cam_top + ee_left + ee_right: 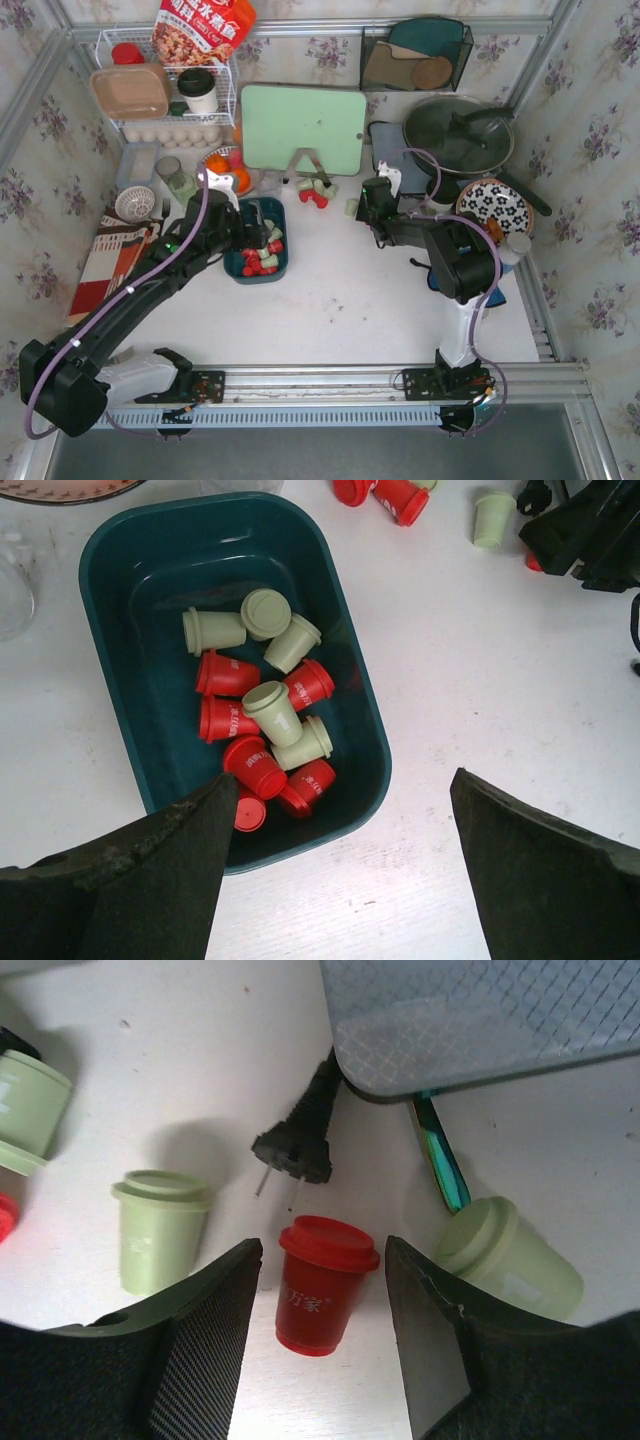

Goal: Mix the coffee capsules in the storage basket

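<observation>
Gathering strays, I reckon: my right claw (pixel 322 1252), jaws spread around the red capsule (pixel 318 1290) at lower centre, must squeeze, then carry it to the storage basket (pixel 130 610).

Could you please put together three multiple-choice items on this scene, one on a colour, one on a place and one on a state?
1. Which coffee capsules lie in the storage basket?
A) only red
B) only green
C) red and green

2. Where is the red capsule between the right gripper's jaws?
A) in the basket
B) on the white table
C) hanging in mid-air

3. How do the left gripper's jaws stand?
A) shut on a capsule
B) open, gripping nothing
C) shut on the basket's rim

Answers: C, both colours are piled together in the left wrist view; B, it rests on bare tabletop outside the basket; B, the jaws are wide apart above the basket.
</observation>
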Controlling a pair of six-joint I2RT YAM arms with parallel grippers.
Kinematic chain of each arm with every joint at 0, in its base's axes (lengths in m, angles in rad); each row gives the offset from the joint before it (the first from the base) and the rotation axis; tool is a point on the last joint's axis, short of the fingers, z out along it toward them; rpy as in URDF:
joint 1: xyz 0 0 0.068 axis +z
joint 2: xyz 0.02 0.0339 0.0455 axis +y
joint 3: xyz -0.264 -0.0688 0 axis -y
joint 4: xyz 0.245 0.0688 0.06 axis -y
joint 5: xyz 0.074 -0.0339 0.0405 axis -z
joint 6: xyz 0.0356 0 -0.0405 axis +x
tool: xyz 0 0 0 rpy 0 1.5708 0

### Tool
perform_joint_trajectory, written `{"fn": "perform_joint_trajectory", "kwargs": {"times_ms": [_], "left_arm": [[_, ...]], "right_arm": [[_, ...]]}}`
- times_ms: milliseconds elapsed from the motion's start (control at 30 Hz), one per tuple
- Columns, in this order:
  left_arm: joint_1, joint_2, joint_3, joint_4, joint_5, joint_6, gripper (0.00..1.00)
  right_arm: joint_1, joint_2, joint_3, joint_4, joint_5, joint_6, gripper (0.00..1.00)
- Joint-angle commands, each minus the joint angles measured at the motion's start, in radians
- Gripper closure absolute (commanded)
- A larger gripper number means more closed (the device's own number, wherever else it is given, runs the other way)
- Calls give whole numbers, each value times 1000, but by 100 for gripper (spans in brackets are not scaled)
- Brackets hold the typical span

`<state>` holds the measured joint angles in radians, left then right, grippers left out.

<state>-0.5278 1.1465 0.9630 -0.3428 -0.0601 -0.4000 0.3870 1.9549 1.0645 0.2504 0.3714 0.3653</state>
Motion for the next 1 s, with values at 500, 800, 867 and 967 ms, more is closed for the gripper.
{"fn": "perform_joint_trajectory", "kwargs": {"times_ms": [500,800,867,967], "left_arm": [[0,-66,-64,-1,-42,11,11],[0,-90,-93,11,-60,16,11],[0,-97,-99,14,-65,17,11],[0,-108,-106,12,-70,20,11]], "right_arm": [[-1,-45,-49,-12,-23,40,66],[113,-207,-86,9,-133,1,69],[192,-233,-71,9,-146,-3,68],[307,-243,-26,7,-168,-4,68]]}}
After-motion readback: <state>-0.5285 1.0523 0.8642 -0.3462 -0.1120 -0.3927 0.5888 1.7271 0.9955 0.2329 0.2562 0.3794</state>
